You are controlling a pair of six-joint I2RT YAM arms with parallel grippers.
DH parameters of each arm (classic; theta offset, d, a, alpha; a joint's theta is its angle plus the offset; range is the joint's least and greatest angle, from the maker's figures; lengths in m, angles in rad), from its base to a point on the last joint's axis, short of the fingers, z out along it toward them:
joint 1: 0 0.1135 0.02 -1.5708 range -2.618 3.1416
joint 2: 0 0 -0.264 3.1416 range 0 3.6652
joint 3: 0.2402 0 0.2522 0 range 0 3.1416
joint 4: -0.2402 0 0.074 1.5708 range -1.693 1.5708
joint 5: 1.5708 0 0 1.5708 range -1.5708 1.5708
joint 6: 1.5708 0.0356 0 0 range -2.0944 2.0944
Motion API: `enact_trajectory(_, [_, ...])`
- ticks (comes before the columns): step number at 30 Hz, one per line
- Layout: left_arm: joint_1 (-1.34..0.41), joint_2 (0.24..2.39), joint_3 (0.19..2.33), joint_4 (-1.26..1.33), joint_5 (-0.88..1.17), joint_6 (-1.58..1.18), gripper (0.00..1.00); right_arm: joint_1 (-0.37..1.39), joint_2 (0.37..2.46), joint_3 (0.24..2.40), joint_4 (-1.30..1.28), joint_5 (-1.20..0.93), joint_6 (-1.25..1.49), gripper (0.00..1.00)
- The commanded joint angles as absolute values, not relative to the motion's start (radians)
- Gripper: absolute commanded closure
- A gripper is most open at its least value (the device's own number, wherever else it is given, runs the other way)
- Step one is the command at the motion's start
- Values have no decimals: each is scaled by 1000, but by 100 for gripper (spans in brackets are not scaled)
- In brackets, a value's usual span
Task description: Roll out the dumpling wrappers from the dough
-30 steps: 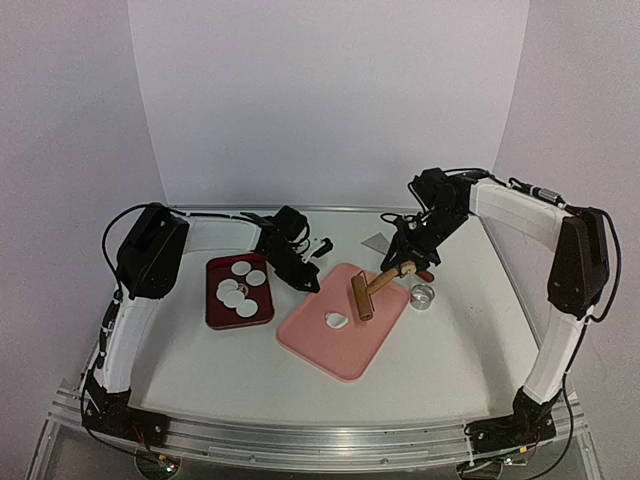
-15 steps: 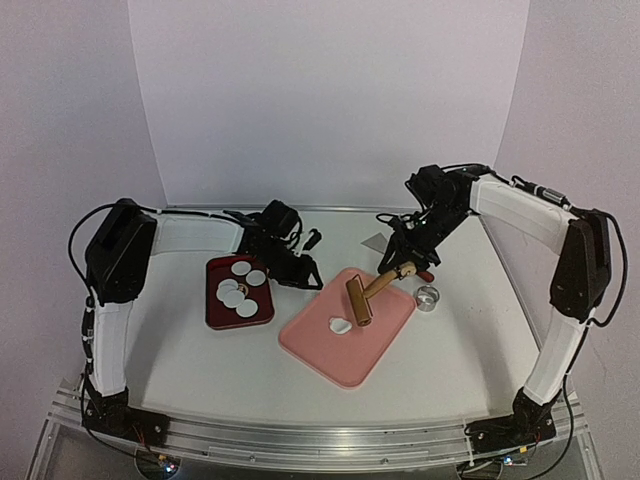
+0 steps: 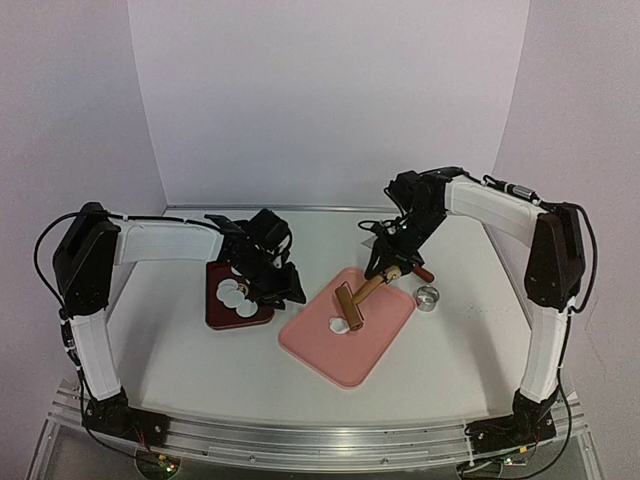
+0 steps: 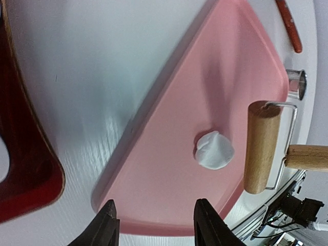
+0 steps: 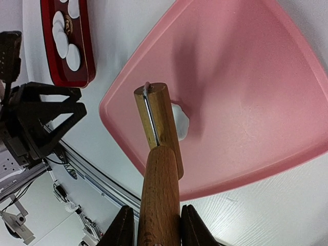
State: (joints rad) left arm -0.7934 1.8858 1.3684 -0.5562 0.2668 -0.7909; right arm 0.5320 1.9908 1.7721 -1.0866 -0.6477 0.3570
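The dough (image 3: 338,324) is a small flattened white lump on the pink board (image 3: 375,335); it also shows in the left wrist view (image 4: 214,149) and the right wrist view (image 5: 181,121). My right gripper (image 3: 388,266) (image 5: 156,225) is shut on the wooden roller's handle (image 5: 160,200). The roller's barrel (image 3: 348,305) (image 4: 261,146) hangs just beside and partly over the dough. My left gripper (image 3: 286,290) (image 4: 156,223) is open and empty, low at the board's left edge. Several round white dumpling wrappers (image 3: 232,292) (image 5: 73,57) lie in the dark red tray (image 3: 215,315).
A small metal ring cutter (image 3: 428,296) (image 4: 297,83) stands right of the board. A red-handled tool (image 3: 422,272) (image 4: 288,23) lies behind it. The dark red tray's corner (image 4: 31,174) is close to my left gripper.
My left gripper has moved a little leftward, toward the tray. My right gripper has carried the roller leftward, closer to the dough.
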Motion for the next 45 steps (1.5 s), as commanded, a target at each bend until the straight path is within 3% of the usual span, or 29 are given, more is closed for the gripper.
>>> enact_trajectory(1, [-808,1851,1326,-650,231,-910,53,554,2036,1860,-1101,-653,345,100])
enact_trajectory(12, [-809,1867,1268,-704,267,-875,56,564,2164,1979,-1217,-557,326,100])
enact_trajectory(31, [-808,1968,1264,-600,302,-803,64,599,2212,1882,-1227,-439,319,100])
enact_trajectory(41, [-809,1996,1280,-595,303,-809,95,605,2257,1868,-1215,-404,344,100])
enact_trajectory(45, [-810,1999,1284,-598,304,-810,100,612,2274,1845,-1201,-405,352,100])
